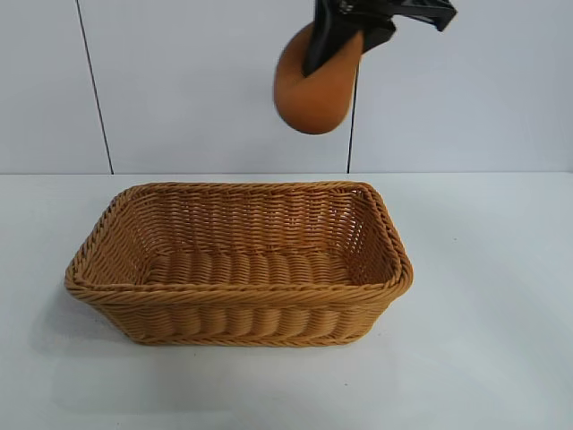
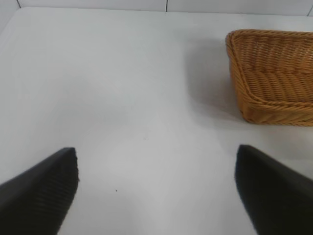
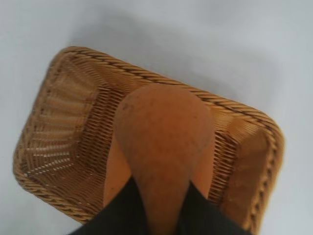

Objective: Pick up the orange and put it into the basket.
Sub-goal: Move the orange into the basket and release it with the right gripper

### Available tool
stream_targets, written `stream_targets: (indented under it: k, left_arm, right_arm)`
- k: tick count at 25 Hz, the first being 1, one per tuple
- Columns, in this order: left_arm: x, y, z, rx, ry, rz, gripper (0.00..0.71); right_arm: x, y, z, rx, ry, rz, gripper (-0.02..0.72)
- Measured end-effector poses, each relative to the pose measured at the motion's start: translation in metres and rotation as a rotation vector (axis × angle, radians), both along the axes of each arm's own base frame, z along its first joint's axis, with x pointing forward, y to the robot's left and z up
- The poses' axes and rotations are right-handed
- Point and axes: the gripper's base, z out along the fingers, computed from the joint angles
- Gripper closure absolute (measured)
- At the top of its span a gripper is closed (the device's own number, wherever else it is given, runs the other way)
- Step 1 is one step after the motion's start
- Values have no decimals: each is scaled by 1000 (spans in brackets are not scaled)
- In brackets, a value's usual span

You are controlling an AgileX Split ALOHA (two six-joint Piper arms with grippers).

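Overhanging white table (image 1: 501, 269): basket (image 1: 237, 313), orange (image 1: 313, 90)

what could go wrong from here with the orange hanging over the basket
1. The right gripper pinches only the top of the orange, and its squeezed bulk hangs below the jaws, so it might slip out early.
2. It hangs high above the basket, toward the far rim in the exterior view; released from there it could bounce off the rim onto the table.

The left gripper sits open and idle off to the side.
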Motion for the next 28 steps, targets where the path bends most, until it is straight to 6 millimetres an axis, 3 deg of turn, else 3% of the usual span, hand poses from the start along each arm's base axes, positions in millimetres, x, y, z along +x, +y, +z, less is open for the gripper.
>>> stream_targets:
  k: [8, 10, 12, 14, 16, 23, 28]
  left_arm:
    - [0, 0, 0, 0, 0, 0, 92]
    - [0, 0, 0, 0, 0, 0, 92]
    - [0, 0, 0, 0, 0, 0, 92]
    - [0, 0, 0, 0, 0, 0, 92]
    - [0, 0, 0, 0, 0, 0, 92]
    - [0, 0, 0, 0, 0, 0, 92]
    - [0, 0, 0, 1, 0, 1, 92]
  right_arm:
    - [15, 18, -94, -91, 131, 0, 648]
    - [15, 18, -103, -105, 157, 0, 542]
    - [14, 18, -103, -109, 165, 1, 358]
    - [14, 18, -97, -109, 160, 5, 231]
    - [14, 17, -87, -116, 145, 14, 176]
    - [19, 12, -26, -201, 117, 55, 146]
    - [39, -5, 17, -215, 3, -1, 146]
